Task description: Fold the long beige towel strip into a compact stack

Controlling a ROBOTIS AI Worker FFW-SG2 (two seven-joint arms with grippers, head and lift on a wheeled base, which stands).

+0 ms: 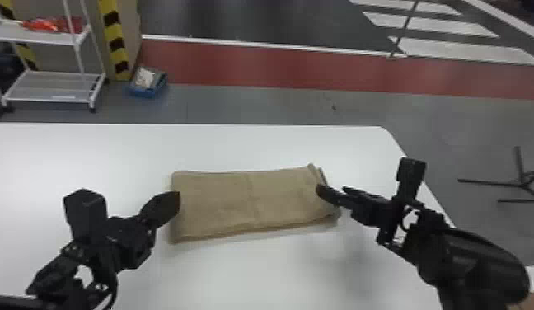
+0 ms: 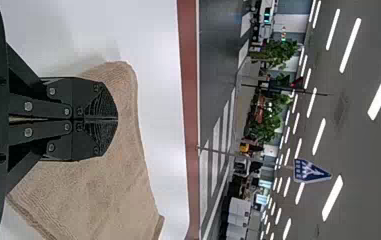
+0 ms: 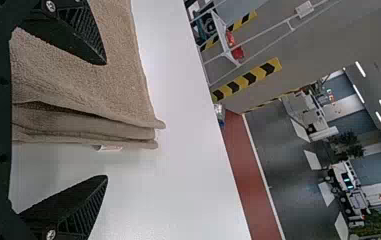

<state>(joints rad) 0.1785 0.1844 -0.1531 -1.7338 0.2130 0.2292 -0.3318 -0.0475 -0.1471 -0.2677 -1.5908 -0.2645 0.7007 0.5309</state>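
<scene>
The beige towel [image 1: 245, 202] lies on the white table as a layered, folded rectangle, its long side running left to right. My left gripper [image 1: 176, 198] is at its left end. In the left wrist view, the towel [image 2: 113, 195] spreads behind my left gripper [image 2: 117, 119], whose two fingers are pressed together with no cloth visible between them. At the towel's right end is my right gripper [image 1: 331, 193]. Seen from the right wrist, my right gripper [image 3: 105, 120] stands open, one finger over the towel [image 3: 123, 75] and the other beyond its stacked edges.
The white table [image 1: 237, 144] extends around the towel, with its rounded far corner at the right. Beyond it on the floor are a white rack [image 1: 52, 39], a blue box [image 1: 148, 82] and a black stand [image 1: 521, 183].
</scene>
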